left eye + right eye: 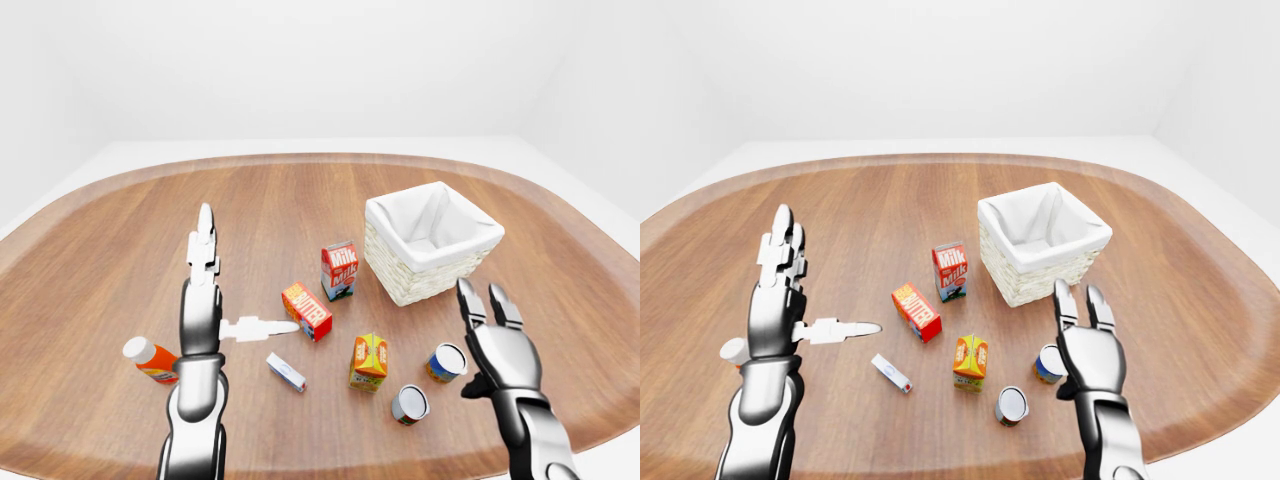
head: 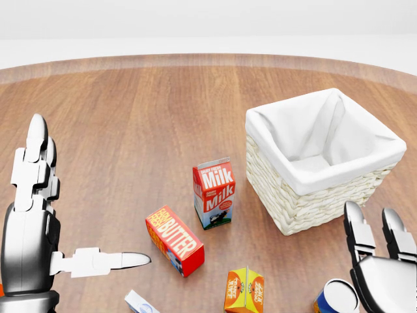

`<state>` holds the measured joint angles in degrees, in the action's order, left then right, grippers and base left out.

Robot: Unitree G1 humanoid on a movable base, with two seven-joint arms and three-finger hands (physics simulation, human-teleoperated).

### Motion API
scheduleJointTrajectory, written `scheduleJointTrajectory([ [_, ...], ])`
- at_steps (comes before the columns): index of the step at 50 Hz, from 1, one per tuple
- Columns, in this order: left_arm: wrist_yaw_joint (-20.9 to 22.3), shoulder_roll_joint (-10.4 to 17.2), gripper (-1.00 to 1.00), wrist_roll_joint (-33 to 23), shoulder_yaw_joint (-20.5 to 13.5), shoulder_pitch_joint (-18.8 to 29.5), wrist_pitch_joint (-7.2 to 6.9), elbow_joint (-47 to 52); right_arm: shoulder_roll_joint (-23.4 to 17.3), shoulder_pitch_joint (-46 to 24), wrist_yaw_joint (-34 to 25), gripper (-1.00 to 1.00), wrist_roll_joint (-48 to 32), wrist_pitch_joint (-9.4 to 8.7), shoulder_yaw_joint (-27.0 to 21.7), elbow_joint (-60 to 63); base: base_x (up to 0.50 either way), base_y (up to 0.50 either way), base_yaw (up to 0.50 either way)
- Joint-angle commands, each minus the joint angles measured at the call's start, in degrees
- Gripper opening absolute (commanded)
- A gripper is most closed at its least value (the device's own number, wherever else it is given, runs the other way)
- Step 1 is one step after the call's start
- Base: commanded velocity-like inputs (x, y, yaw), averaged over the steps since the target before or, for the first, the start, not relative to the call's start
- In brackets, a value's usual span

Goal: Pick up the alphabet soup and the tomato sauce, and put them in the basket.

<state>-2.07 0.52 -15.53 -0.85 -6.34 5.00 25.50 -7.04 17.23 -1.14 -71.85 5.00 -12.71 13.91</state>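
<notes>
I see my right hand [image 1: 497,345] with fingers spread, gripping nothing. Just to its left stands the blue-labelled can [image 1: 445,362], with the grey can [image 1: 410,404] lower left of it; which holds the soup I cannot tell. Above the hand sits the basket [image 1: 430,282]. My left hand [image 1: 203,300] is splayed too.

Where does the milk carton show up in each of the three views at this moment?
Left-eye view: milk carton stands centre-right, just left of the basket.
Head view: it stands at centre, left of the basket, above the butter box.
Right-eye view: it stands near the centre, left of the basket.
Shared landmark: the white-lined basket.
</notes>
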Motion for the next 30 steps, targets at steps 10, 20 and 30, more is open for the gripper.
scheduleJointTrajectory([
  [10,-0.1,0.0,1.0,0.0,-0.1,-0.1,0.0,0.1,-1.7,-0.8,6.3,1.0,-6.5,0.0,2.0,-2.6,0.0,0.0,0.0],
  [20,-0.1,0.0,1.0,0.0,-0.1,-0.1,0.0,0.1,-2.3,-1.0,7.3,1.0,-6.8,0.0,3.1,-4.7,0.0,0.0,0.0],
  [30,-0.1,0.0,1.0,0.0,-0.1,-0.1,0.0,0.1,-2.6,-1.0,7.9,1.0,-6.4,0.0,3.8,-5.8,0.0,0.0,0.0],
])
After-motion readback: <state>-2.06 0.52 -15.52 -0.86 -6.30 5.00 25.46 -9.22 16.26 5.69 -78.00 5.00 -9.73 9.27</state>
